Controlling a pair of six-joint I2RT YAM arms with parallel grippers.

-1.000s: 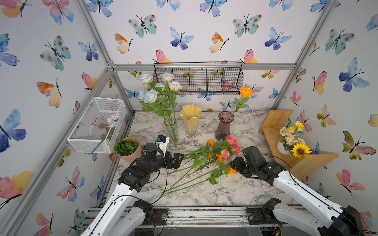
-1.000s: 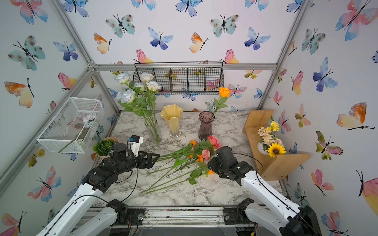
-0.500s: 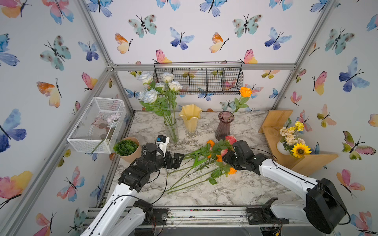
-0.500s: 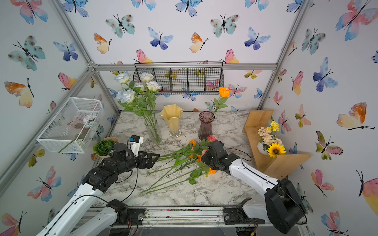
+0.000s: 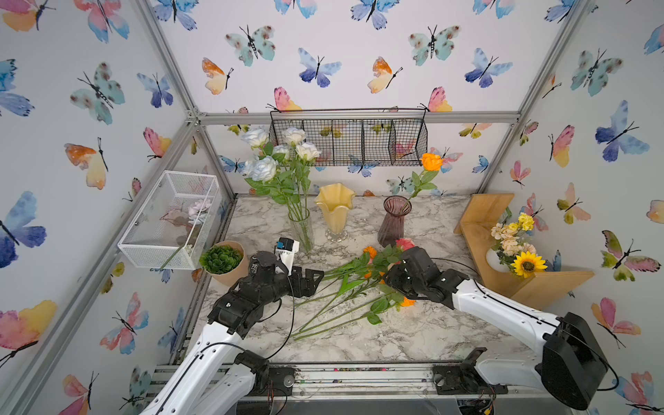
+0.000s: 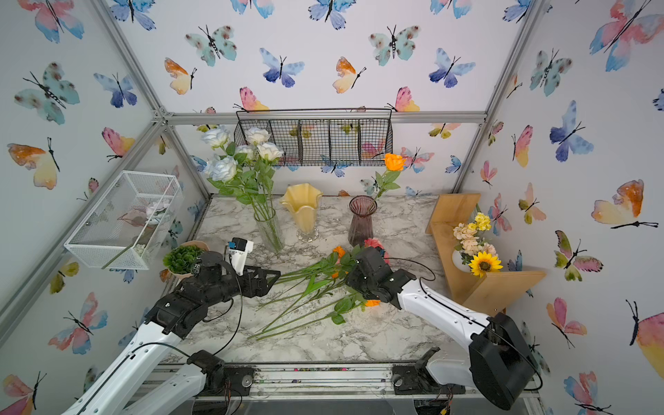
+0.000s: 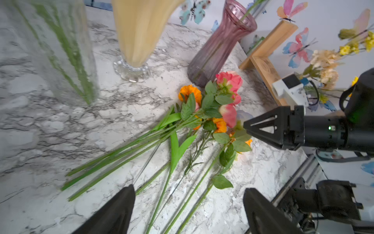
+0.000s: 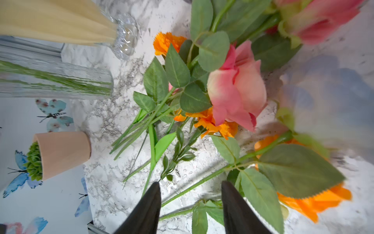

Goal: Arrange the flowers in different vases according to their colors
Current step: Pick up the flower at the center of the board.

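Pink and orange flowers lie in a heap on the marble table, heads toward the purple vase, which holds one orange rose. The clear glass vase holds white roses. The yellow vase stands between them with nothing in it. My left gripper is open, low over the stem ends. My right gripper is open above the flower heads. Its jaws straddle a green stem without pinching it, and a pink rose lies just ahead.
A tan pot with a succulent stands behind my left arm. A white mesh basket hangs on the left wall and a black wire basket on the back wall. A wooden shelf at the right carries a sunflower bouquet.
My right gripper has swung left and toward the back, from beside the heap to over the flower heads. The left arm has stayed in place.
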